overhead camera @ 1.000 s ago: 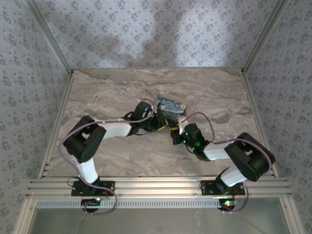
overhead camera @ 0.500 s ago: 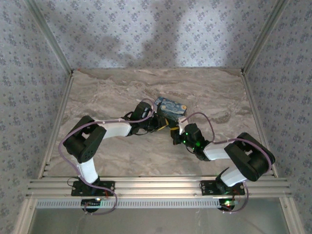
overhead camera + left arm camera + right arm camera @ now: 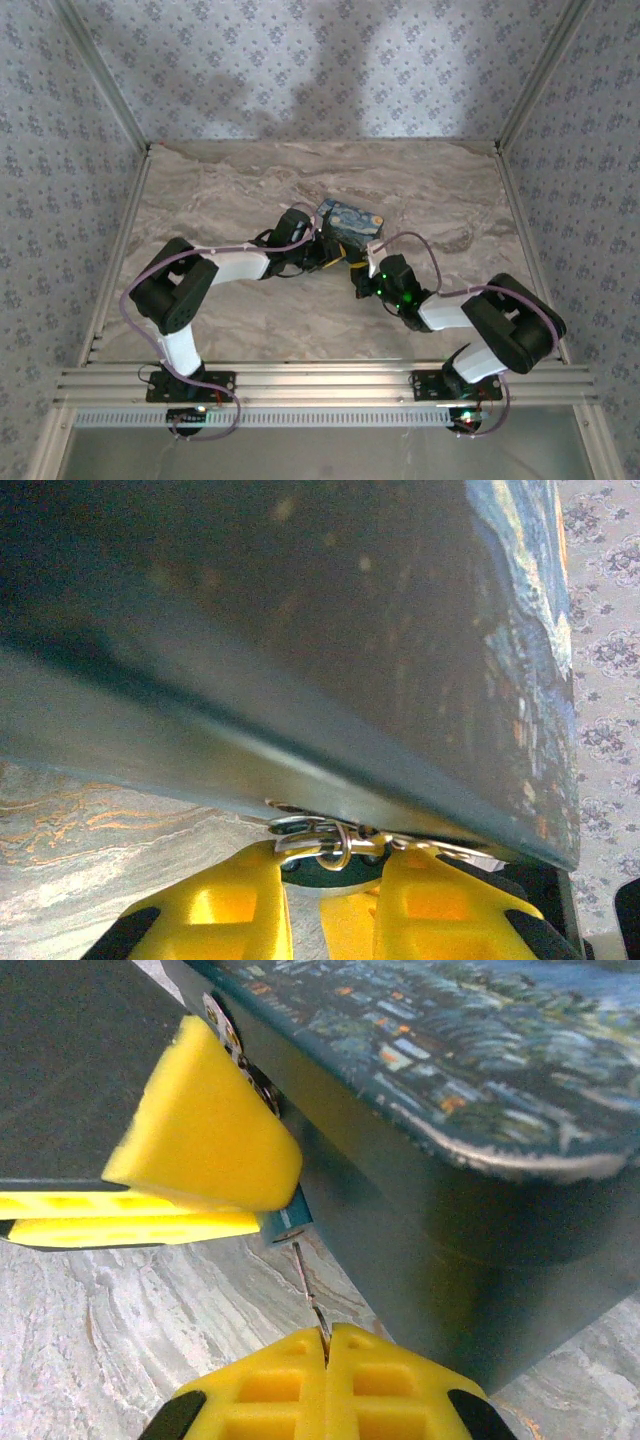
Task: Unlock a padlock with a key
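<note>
Marble-pattern desk, blue floral wallpaper walls on three sides, aluminium rails along the near edge. The left arm and right arm both reach in to mid-desk and meet at the near side of a blue painted tin, which lies flat about mid-desk, slightly toward the far edge. Versus a second ago there is no visible change from the top: tin, arms and both grippers sit in the same spots. The left gripper comes in from the left and the right gripper from the near right, their tips just beside each other at the tin's near wall. In the right wrist view the left gripper's yellow fingers are clamped on the padlock, a small bluish body poking out past the pads, just beside the tin. The right gripper is pinched closed on the key, whose thin blade runs up to the padlock's bottom end. In the left wrist view the left gripper has silvery rings bunched between its fingers, right under the tin's dark wall. Hard to make out: the padlock and key are too small to see from the top, the shackle state is unclear, the key's head is hidden inside the pads, and the tin is cut off in both wrist views.
</note>
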Robot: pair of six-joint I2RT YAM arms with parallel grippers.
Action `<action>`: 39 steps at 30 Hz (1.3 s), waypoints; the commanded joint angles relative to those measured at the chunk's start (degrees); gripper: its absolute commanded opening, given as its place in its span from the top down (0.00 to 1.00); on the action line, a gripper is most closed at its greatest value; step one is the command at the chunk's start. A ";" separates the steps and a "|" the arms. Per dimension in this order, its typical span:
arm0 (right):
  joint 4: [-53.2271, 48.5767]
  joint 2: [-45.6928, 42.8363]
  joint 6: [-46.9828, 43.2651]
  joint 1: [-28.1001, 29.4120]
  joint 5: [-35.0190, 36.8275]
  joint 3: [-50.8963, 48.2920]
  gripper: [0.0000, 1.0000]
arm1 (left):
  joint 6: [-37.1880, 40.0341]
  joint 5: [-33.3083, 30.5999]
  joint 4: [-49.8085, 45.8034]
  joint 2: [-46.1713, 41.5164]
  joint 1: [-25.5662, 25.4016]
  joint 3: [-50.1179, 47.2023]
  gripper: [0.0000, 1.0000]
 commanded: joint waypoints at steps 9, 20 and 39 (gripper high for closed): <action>1.30 -1.24 -0.97 -0.03 1.12 0.12 1.00 | -0.89 0.60 2.69 -0.39 -0.54 -0.07 0.86; 2.71 -0.56 -1.24 -0.07 -0.34 0.77 1.00 | -0.95 0.87 2.70 -0.15 -0.55 -0.12 0.86; 2.09 -0.29 -1.77 0.13 0.37 0.22 1.00 | -1.03 0.99 2.55 -0.11 -0.54 0.34 0.86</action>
